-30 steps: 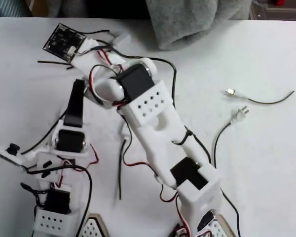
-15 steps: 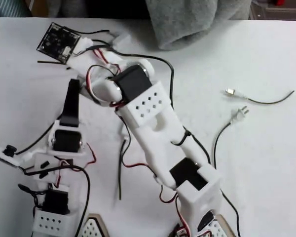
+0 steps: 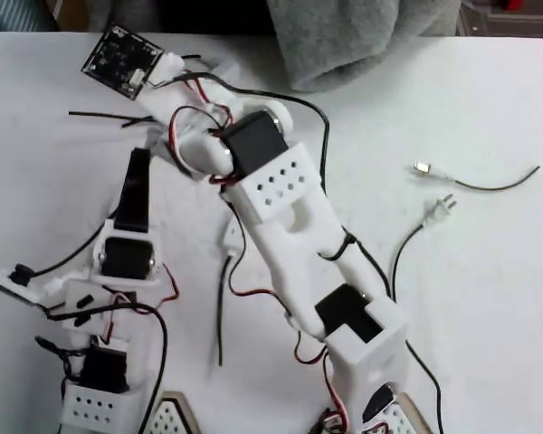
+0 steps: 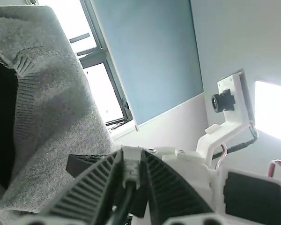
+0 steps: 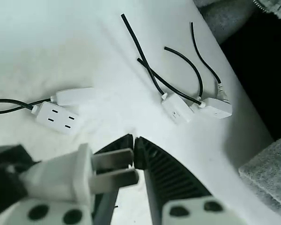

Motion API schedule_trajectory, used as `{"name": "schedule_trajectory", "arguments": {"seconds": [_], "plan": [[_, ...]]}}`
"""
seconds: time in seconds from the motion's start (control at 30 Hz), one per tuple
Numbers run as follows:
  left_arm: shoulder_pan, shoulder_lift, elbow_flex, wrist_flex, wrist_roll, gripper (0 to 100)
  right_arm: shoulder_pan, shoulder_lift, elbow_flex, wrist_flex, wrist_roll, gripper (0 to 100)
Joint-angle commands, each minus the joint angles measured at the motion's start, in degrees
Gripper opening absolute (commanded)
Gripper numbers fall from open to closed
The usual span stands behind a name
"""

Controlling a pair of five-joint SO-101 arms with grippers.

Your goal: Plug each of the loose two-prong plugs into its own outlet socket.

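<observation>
two-pronged white plug (image 5: 61, 177) pinched by ribbed left fingers; right fingers shut and empty.

My left pincer (image 4: 131, 155) clamps a white two-prong plug (image 5: 65, 179) on a black cord, its flat metal prongs bare. A second white plug (image 3: 444, 205) and a third white plug (image 3: 424, 168) lie loose on their cords, near each other. A white slotted outlet socket (image 5: 57, 117) lies flat, and a smaller white socket (image 5: 176, 108) lies just beside its twin socket (image 5: 215, 108).
</observation>
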Motion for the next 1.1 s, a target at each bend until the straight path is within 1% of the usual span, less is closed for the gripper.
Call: {"name": "schedule_trajectory", "arguments": {"seconds": [0.0, 0.2, 0.33, 0.5, 0.57, 0.7, 0.83, 0.93, 0.97, 1.07], "plan": [[1.3, 0.0, -0.1, 0.1, 0.1, 3, 0.3, -0.7, -1.1, 0.8, 0.4, 1.8], [-0.8, 0.0, -0.1, -0.1, 0.4, 3, 1.2, -0.7, -1.1, 6.2, 0.8, 1.8], [-1.3, 0.0, -0.1, 0.0, 0.4, 3, 3.1, -0.7, -1.1, 9.9, 5.4, 1.8], [-1.2, 0.0, -0.1, 0.1, 0.4, 3, 5.8, -1.7, -0.8, 13.8, 5.7, 1.8], [-1.2, 0.0, -0.1, 0.3, 0.4, 3, 7.6, -3.1, -0.4, 14.1, 5.5, 1.8], [-1.2, 0.0, -0.1, 3.1, 0.1, 3, 13.1, -7.2, -0.1, 14.3, 5.5, 1.8], [-1.1, 0.0, -0.1, 4.2, 0.1, 3, 18.9, -14.5, 8.0, 14.3, 5.5, 1.8], [-1.2, 0.0, -0.2, 7.8, -0.1, 3, 23.9, -21.6, 17.6, 14.1, 5.5, 1.8], [-1.2, 0.0, -0.2, 9.1, -1.1, 3, 25.7, -23.9, 20.7, 14.1, 5.5, 1.8], [-1.2, 0.0, -0.2, 14.2, -8.7, 3, 31.4, -30.3, 29.3, 14.1, 5.5, 1.8]]}}
